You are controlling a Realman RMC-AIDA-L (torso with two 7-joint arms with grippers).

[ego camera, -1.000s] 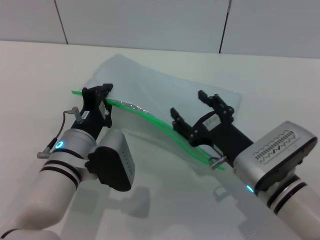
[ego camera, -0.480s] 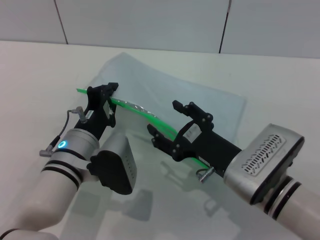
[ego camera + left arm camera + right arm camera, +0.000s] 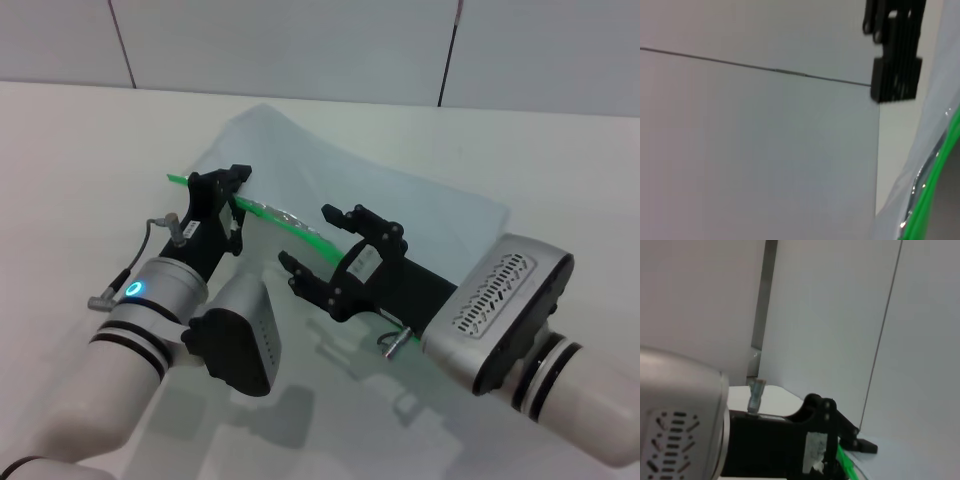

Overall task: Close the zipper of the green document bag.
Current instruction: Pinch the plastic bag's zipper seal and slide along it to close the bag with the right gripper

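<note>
Left gripper (image 3: 228,195) pinches the thin bright green zipper (image 3: 300,226) strip's left end on the translucent blue-grey document bag (image 3: 400,205); right gripper (image 3: 320,240), jaws spread, straddles it mid-length.

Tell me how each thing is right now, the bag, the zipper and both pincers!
blue-grey document bag: lying on the table, near edge lifted.
zipper: raised green strip, running between the two pincers.
left pincer: shut on the zipper's left end.
right pincer: open, fingers spread either side of the zipper, midway along it.
table: white, holding the bag.
</note>
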